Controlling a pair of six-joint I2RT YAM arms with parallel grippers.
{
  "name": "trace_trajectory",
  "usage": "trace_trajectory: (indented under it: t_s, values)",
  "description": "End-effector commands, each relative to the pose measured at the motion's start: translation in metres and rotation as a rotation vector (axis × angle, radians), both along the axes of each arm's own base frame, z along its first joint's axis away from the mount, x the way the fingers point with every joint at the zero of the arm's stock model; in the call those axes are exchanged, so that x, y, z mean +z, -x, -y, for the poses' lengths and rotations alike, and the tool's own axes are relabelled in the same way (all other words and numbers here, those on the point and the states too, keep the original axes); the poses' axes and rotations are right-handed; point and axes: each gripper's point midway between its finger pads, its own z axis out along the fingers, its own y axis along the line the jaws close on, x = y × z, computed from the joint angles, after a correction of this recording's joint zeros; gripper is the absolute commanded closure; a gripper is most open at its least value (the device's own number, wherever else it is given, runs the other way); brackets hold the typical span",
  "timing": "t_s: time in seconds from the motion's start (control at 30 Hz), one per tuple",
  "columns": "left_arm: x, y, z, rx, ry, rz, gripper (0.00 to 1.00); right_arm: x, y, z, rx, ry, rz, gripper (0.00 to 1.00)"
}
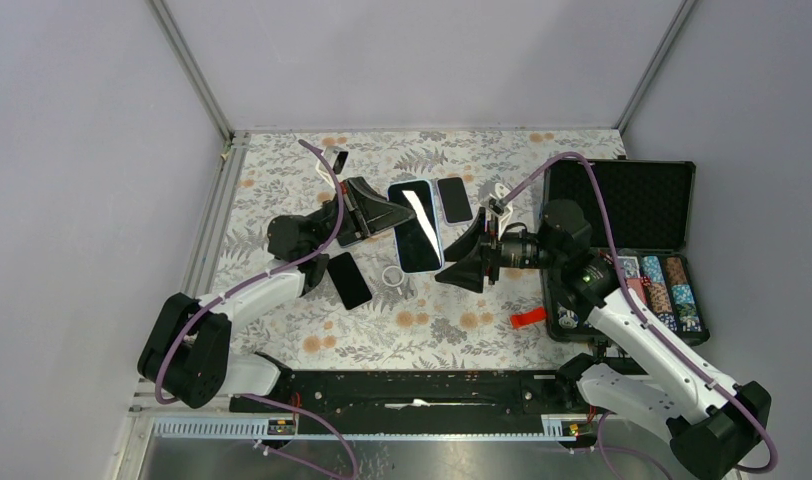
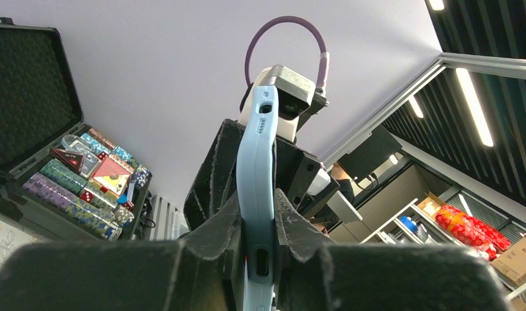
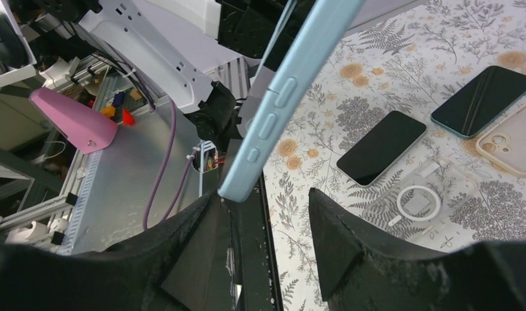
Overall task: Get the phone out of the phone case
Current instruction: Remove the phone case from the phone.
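The left fingers pinch the phone case edgewise, the right fingers gape; we judge it pliable, best peeled at a corner.

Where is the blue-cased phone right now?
Top view, centre: the blue-cased phone is clamped by the left end effector on its left side, with the open right end effector just off its near right corner.

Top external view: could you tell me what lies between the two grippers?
In the top view, the light-blue cased phone, clamped by the left gripper; the right gripper stands open beside it.
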Motion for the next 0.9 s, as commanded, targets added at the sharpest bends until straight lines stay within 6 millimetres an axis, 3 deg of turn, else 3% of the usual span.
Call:
trace_trajectory:
  t_s: [0.0, 0.13, 0.2, 0.33, 0.53, 0.87]
  values:
    - [0.032, 0.011, -0.007, 0.019, 0.059, 0.143, 1.00, 0.035, 0.013, 0.000, 0.063, -0.082, 0.089, 0.40]
    - [0.032, 0.013, -0.008, 0.017, 0.058, 0.145, 1.00, 0.038, 0.015, 0.000, 0.081, -0.075, 0.083, 0.41]
    - [0.033, 0.014, -0.008, 0.014, 0.061, 0.147, 1.00, 0.039, 0.015, -0.001, 0.087, -0.072, 0.077, 0.46]
    - [0.039, 0.021, -0.013, 0.001, 0.091, 0.130, 1.00, 0.034, 0.013, -0.001, 0.093, -0.052, 0.102, 0.74]
    - [0.047, 0.030, -0.018, -0.008, 0.098, 0.128, 1.00, 0.017, 0.010, -0.001, 0.125, 0.021, 0.138, 1.00]
    - [0.034, 0.027, -0.011, -0.062, 0.053, 0.072, 1.00, 0.002, 0.018, 0.001, 0.245, 0.081, 0.236, 1.00]
